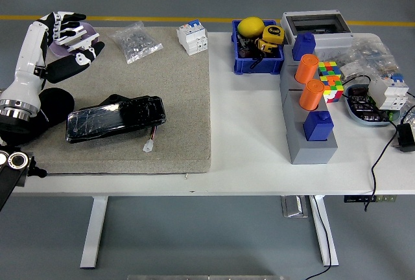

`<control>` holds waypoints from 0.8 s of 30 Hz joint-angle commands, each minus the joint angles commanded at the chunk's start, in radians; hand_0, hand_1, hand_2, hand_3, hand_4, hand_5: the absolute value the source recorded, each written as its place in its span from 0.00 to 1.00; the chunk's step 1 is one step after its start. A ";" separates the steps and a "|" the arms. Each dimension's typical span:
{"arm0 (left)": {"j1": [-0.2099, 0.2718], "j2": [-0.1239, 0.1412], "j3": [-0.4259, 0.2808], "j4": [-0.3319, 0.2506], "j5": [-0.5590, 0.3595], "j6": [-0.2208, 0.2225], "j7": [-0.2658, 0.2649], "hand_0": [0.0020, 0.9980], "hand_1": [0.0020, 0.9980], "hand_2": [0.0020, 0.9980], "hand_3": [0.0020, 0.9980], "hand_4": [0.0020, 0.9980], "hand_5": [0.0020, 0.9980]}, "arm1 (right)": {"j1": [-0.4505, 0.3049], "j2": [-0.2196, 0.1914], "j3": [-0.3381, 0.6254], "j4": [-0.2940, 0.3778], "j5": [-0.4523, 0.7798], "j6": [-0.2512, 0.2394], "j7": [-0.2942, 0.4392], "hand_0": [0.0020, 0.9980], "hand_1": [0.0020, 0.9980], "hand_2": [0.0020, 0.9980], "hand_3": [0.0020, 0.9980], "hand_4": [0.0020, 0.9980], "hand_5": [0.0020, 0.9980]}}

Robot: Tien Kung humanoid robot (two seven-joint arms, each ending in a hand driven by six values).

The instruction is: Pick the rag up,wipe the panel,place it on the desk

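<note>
Bowl (84,36): pale purple, smooth and round-rimmed, at the far left corner of the beige mat (181,98), well left of the clear bag of small parts (135,41) and beyond the black panel (115,119).

Left hand (68,41) right over it. Fingers (65,19) stretched out and spread across the far side of the bowl, thumb (85,58) apart on the near side. Straddling the bowl, with no closed grip to be seen. Right hand out of view.

Rag likely soft, limp and very light. Bound to fold, sag and trail once lifted, so no use pinching one corner. Better to gather the middle of the rag, thumb against fingers, so that a thick wad sits in the palm and a pad of cloth hangs below for wiping. Little risk of slipping on the rough mat, but some chance of loose folds snagging on it.

Panel glossy, wrapped in crinkled film, with a short wire and white plug (149,145) at its near right. Probably free to slide under a hard push, so light strokes advisable, away from the wire. Bare white counter (246,137) to the right of the mat suitable for setting the cloth down.
</note>
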 joint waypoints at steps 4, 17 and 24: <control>-0.003 -0.003 0.000 0.007 -0.023 -0.004 -0.002 0.69 0.73 0.74 0.64 0.87 0.23 | 0.003 0.001 0.005 0.000 -0.003 -0.002 0.001 0.76 0.29 0.66 0.63 1.00 0.55; -0.009 -0.009 -0.020 0.029 -0.072 -0.012 -0.004 0.69 0.73 0.74 0.64 0.87 0.23 | 0.004 0.004 0.004 0.000 0.001 -0.001 0.004 0.76 0.29 0.66 0.63 1.00 0.55; -0.005 -0.006 -0.034 0.029 -0.070 -0.012 -0.002 0.68 0.73 0.74 0.64 0.87 0.23 | 0.004 0.005 0.000 -0.001 0.003 -0.002 0.004 0.76 0.29 0.66 0.63 1.00 0.55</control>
